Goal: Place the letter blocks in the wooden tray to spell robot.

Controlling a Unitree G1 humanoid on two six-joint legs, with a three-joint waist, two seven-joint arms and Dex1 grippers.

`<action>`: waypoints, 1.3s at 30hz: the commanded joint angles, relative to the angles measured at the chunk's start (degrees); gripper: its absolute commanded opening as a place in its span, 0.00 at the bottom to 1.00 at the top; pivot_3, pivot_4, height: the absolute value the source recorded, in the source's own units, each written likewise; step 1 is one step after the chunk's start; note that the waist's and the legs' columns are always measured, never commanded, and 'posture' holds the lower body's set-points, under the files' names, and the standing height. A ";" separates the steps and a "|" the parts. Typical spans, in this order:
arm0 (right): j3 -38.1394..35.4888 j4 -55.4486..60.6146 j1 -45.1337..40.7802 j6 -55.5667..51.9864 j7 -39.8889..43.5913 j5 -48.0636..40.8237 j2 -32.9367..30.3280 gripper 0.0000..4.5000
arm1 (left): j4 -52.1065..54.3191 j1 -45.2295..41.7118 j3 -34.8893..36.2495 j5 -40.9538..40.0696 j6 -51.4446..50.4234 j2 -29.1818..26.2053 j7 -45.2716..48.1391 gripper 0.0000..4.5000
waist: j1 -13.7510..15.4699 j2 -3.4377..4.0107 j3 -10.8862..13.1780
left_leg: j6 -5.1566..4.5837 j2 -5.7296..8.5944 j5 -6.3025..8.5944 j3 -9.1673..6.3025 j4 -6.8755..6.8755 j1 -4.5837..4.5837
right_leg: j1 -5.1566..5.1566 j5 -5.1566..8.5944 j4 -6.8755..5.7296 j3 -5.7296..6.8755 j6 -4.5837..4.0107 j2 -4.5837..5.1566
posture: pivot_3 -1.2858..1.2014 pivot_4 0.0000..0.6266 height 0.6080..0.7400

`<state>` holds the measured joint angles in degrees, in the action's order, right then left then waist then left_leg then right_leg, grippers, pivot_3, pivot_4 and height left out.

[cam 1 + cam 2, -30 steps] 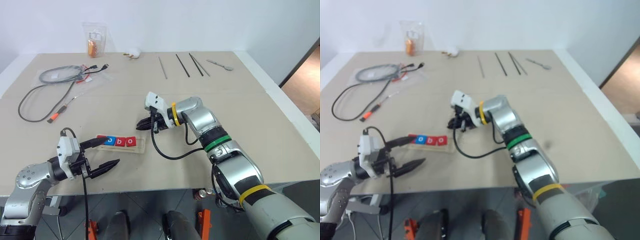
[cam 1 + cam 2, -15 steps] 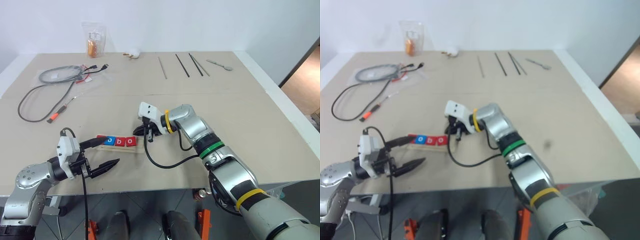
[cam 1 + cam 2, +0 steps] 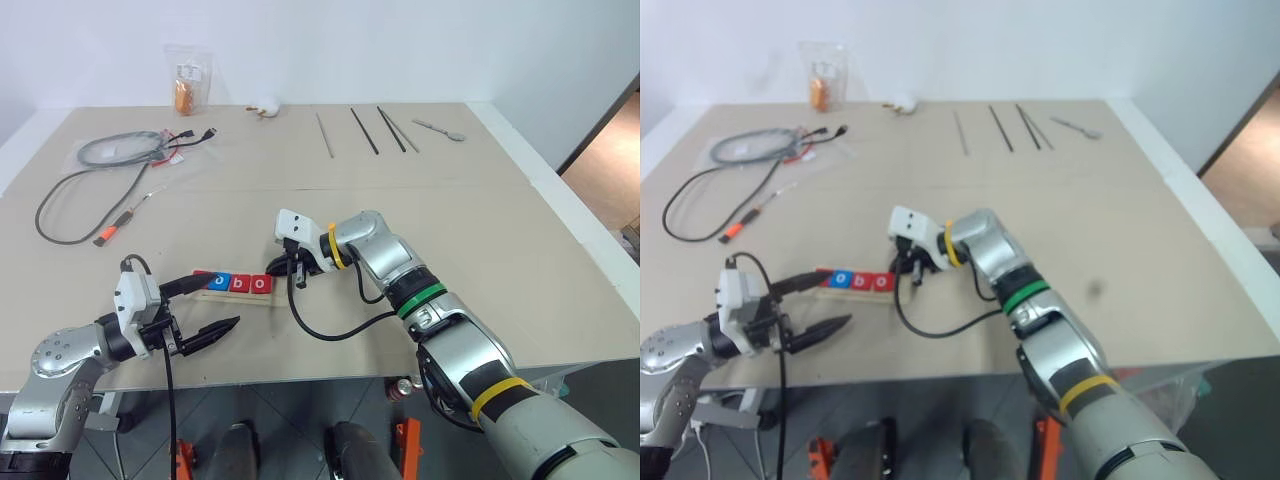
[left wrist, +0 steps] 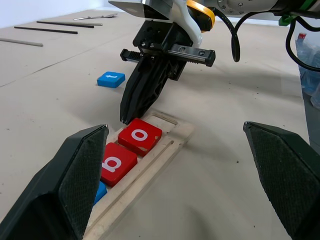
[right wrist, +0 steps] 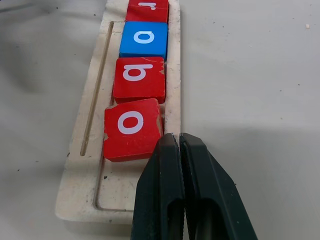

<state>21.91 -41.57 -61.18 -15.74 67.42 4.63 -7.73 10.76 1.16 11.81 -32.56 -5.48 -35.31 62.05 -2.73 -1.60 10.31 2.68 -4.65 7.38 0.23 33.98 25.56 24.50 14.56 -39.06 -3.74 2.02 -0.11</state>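
Note:
The wooden tray (image 3: 283,291) lies near the table's front, left of centre. Four letter blocks sit in its groove: red r (image 5: 147,10), blue o (image 5: 144,37), red b (image 5: 139,77) and a slightly skewed red o (image 5: 132,128). The tray's right end (image 5: 120,192) is bare. A blue t block (image 4: 111,79) lies on the table beyond the tray. My right gripper (image 5: 178,137) is shut and holds nothing. Its tips rest at the tray's far rim beside the red o. My left gripper (image 3: 215,308) hangs open by the tray's left end, holding nothing.
Black cables (image 3: 75,190) and an orange-handled tool (image 3: 112,231) lie at the back left. At the back stand a plastic bag (image 3: 188,78), a white object (image 3: 266,104), thin rods (image 3: 365,130) and a spoon (image 3: 440,128). The table's front edge runs just below the left gripper.
My right gripper came down and to the left, from above the table to the tray's rim beside the red o. The left gripper and the blocks stayed put.

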 commanded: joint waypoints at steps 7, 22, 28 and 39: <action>-1.06 0.64 -2.07 0.14 0.56 -0.79 0.28 0.02 | 2.01 -0.41 0.92 -0.72 -0.20 -0.90 -0.26 1.00 | 0.00 0.00 0.00 | 0.00 0.00 0.00 0.00 0.00 0.00 | 0.00 0.00 0.00 0.00 -0.01 0.00 | 0.52 0.24 1.00; -13.13 -7.76 -8.49 2.15 -2.18 -6.18 -11.04 0.26 | 6.49 -4.71 -0.52 -2.07 -3.01 -1.35 -0.15 1.00 | -0.03 0.00 0.01 | 0.00 0.00 0.00 0.02 0.02 -0.03 | -0.05 0.00 0.02 -0.02 -0.02 -0.01 | 0.52 0.24 1.00; -14.36 -6.88 -5.29 2.06 -3.12 -6.53 -13.62 0.73 | 4.33 -6.50 -1.59 -1.49 -2.81 -1.52 1.56 1.00 | -0.06 0.00 0.01 | -0.01 -0.03 0.01 0.01 -0.03 -0.03 | -0.01 -0.09 0.01 -0.06 0.11 -0.10 | 0.52 0.24 1.00; -12.73 -18.20 -4.34 12.09 -5.52 -2.32 -12.80 0.99 | 2.69 -11.00 -3.71 -2.38 -3.95 -0.34 3.04 1.00 | -0.09 0.01 0.02 | -0.01 -0.01 0.00 0.03 0.00 -0.06 | -0.05 -0.13 0.01 -0.15 0.18 -0.13 | 0.52 0.24 1.00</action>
<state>9.41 -59.03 -63.69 -5.48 62.43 2.00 -21.02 12.49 -9.25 8.21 -34.11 -9.27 -35.86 65.28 -2.82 -1.59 10.33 2.67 -4.67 7.39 0.26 33.98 25.49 24.44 14.42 -39.05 -3.90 2.23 -0.24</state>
